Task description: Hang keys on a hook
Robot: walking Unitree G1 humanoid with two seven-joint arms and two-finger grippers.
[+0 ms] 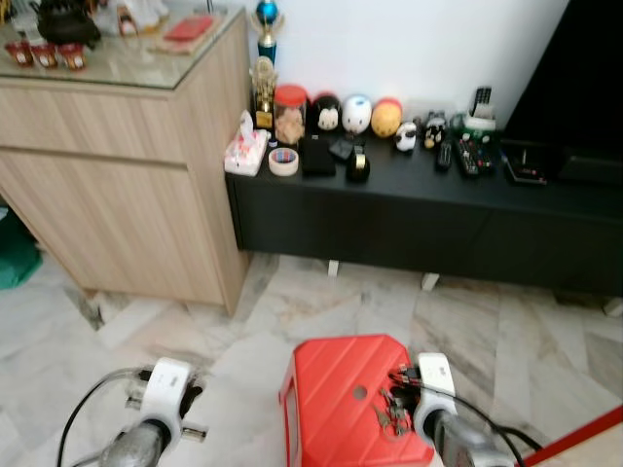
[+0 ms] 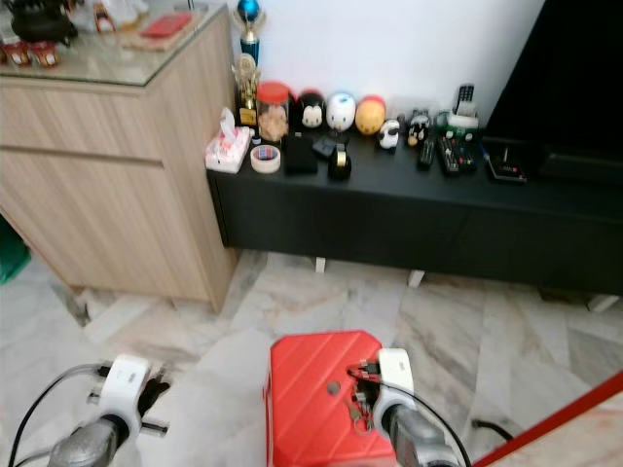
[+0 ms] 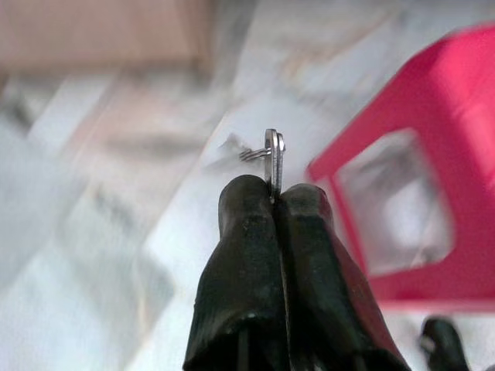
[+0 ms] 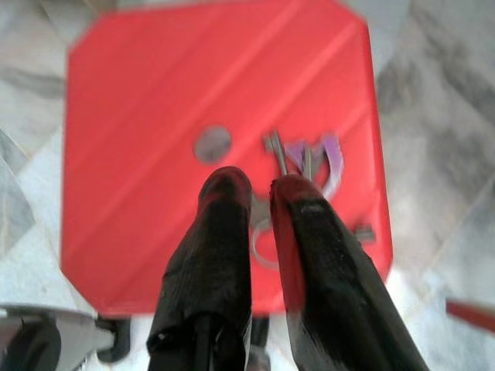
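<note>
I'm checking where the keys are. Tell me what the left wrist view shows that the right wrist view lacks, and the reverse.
Left wrist view: the left gripper shut on a small metal hook, over marble floor. Right wrist view: the right gripper, fingers slightly apart, above a bunch of keys lying on the stool top by its round hole. Both: the red stool.

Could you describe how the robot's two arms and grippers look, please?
Both arms are silver metal with a white block at the wrist. A black cable loops beside the left arm, and black cables run by the right arm. The left gripper and right gripper each have two long, rounded, glossy black fingers.
</note>
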